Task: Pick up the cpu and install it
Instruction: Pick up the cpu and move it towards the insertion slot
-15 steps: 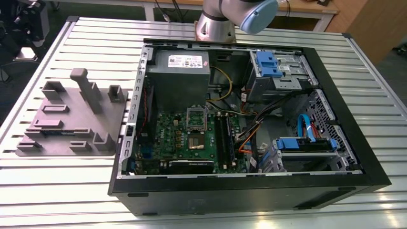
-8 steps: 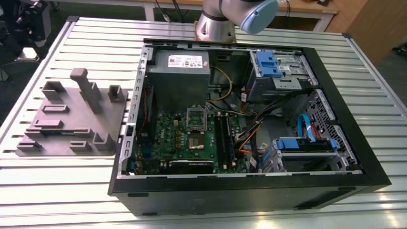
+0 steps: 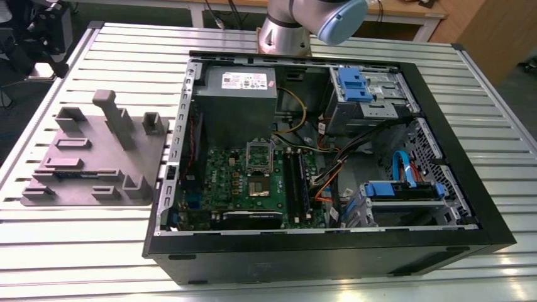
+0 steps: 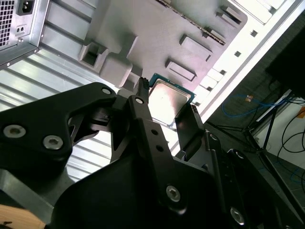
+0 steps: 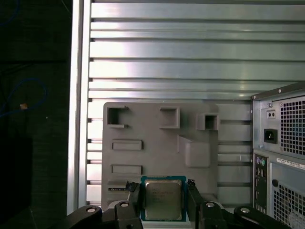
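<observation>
The cpu point(image 5: 163, 200) was held in the end effector point(image 5: 163, 185), its metal top turned towards the wrist cameras. One black finger point(image 5: 135, 194) was pressed to each of two opposite edges, so the jaws were set narrow, to the chip's own width. With the chip gripped by its edges, the underside was left untouched, and this was judged the reason for the hold. The chip appeared large against the grey fixture plate point(image 5: 152, 129) beyond it. It was therefore judged to be carried clear above the plate rather than lying in a recess.

In the exterior view the plate was seen on the slatted worktop point(image 3: 84, 251) at the exterior view's left, just beside the open computer case point(image 3: 336, 255). The motherboard point(image 3: 220, 184) lay flat on the case floor. Its socket point(image 3: 258, 170) was bounded by the power supply box point(image 3: 235, 94) on the far side and by the memory slots point(image 3: 293, 179) to the exterior view's right. The room straight above the socket appeared open. Lower down it was hemmed by the case wall point(image 3: 172, 189), the supply box and loose cables point(image 3: 327, 182), so little sideways margin was judged available.
</observation>
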{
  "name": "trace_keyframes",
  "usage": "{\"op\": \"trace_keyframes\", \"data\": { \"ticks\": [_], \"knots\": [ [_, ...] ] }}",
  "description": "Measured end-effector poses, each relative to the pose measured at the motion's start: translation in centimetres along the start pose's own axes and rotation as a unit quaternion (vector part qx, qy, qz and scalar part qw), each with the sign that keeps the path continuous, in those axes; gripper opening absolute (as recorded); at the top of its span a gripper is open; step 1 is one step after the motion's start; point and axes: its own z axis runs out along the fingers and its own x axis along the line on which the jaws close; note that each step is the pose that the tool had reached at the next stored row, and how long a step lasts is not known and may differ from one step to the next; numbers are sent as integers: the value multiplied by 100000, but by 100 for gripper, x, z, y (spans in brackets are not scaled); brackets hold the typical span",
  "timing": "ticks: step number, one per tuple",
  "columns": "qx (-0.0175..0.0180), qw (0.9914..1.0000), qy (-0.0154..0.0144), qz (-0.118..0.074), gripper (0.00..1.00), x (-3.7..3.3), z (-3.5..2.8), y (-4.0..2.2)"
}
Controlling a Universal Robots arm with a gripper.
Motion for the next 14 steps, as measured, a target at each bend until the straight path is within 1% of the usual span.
{"op": "trace_keyframes", "data": {
  "ticks": [9,14],
  "knots": [
    [8,100000,3,0,47,-44,0,0],
    [5,100000,1,2,47,-82,0,0]
  ]
}}
